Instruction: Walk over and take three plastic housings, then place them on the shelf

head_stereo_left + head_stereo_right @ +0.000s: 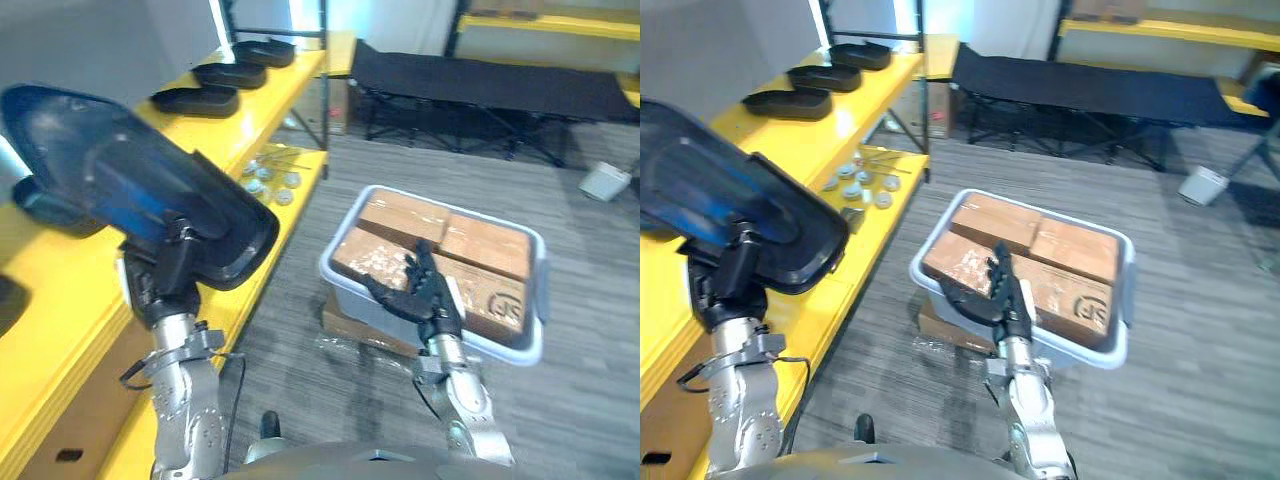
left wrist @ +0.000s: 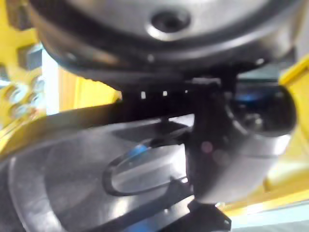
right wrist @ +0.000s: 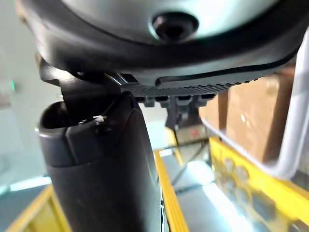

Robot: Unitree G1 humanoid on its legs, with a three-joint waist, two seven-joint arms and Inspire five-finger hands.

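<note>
1. A yellow shelf (image 1: 290, 75) runs along the robot's left, and a row of three housings (image 1: 230, 74) lies on the far end of its top board, dark and shallow, one behind another.
2. On the shelf's lower board, below that row, lies a scatter of small round metal parts (image 1: 268, 180).
3. On the grey floor to the right of the shelf stands a pale bin (image 1: 541, 300) packed with brown cardboard boxes (image 1: 490, 245). It rests on a flat carton (image 1: 350, 325).
4. Beyond the far end of the shelf stands a black folding cot (image 1: 480, 85). Further right of the shelf, a small white object (image 1: 605, 180) sits on the floor.
5. The left hand (image 1: 165, 270) is raised over the near part of the shelf and has hold of a large dark plastic housing (image 1: 110, 165). The housing tilts above the top board and hides much of that part of the shelf.
6. In the left wrist view the thumb (image 2: 231, 145) is clamped against the housing's glossy surface. The fingers are closed on its edge.
7. The right hand (image 1: 425, 295) is out to the right of the shelf, in front of the bin's near rim. Its fingers (image 1: 415, 262) are straight and spread, and hold nothing. Whether they touch the bin cannot be told.
</note>
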